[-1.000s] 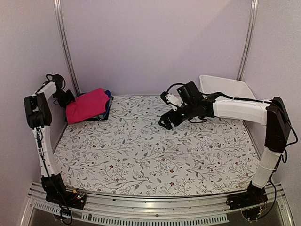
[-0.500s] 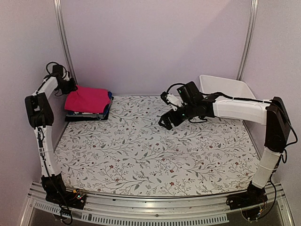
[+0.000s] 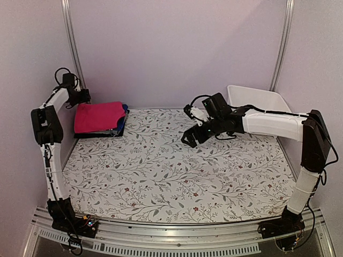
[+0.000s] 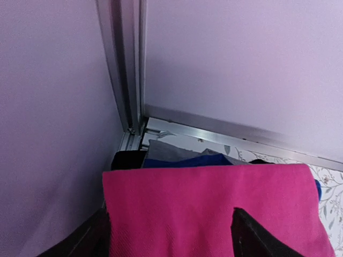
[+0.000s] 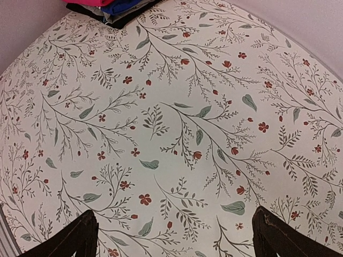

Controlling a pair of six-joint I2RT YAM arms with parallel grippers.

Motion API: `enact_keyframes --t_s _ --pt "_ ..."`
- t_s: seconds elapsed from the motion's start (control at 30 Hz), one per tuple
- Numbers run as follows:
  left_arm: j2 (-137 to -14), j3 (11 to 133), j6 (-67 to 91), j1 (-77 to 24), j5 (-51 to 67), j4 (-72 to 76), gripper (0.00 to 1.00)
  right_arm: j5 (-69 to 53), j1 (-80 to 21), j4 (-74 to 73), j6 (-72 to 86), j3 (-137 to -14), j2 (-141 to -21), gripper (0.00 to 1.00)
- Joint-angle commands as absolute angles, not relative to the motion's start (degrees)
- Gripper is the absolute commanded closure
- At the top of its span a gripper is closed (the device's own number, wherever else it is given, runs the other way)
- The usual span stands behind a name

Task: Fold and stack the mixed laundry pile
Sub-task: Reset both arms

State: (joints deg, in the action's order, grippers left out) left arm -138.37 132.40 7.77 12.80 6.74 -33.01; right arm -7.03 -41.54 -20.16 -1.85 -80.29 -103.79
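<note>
Top ext.: laundry pile (image 3: 102,128) stacked at far-left corner of surface (image 3: 177,176), pink garment (image 3: 99,116) uppermost. L end effector (image 3: 82,97) positioned just beside pile's far-left edge. R end effector (image 3: 188,138) suspended over mid-surface, well apart from pile.

L wrist: fingers (image 4: 86,238) spread, nothing clamped. Blue garment (image 4: 187,160) and grey garment (image 4: 171,150) seen under pink.

R wrist: fingers (image 5: 75,235) spread wide, nothing held.

Soft even light, faint shadows

Left arm (image 3: 51,171): white link shells, black joint housings; thin black cable (image 3: 58,72) looped at the wrist. Right arm (image 3: 268,124): same white-and-black finish; black cable (image 3: 195,99) arching near the wrist; both bases black.
</note>
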Motion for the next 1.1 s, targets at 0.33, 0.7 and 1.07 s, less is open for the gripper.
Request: enact_keyframes --t_s 0.33,0.7,1.07 --pt "-124.7 123.3 3.7 5.8 -2.8 -33.5 0.01 -8.3 -41.1 -21.2 -1.2 -83.6 -106.2 0.01" --pt "-130.8 114.2 12.8 9.8 4.2 -31.6 0.04 -8.5 -41.0 -21.8 -0.3 -83.6 -105.7 0.01" --pt "-142.3 132.5 11.3 11.6 5.3 -36.9 0.00 -5.3 -40.8 -23.3 -0.3 -81.9 -103.0 0.01"
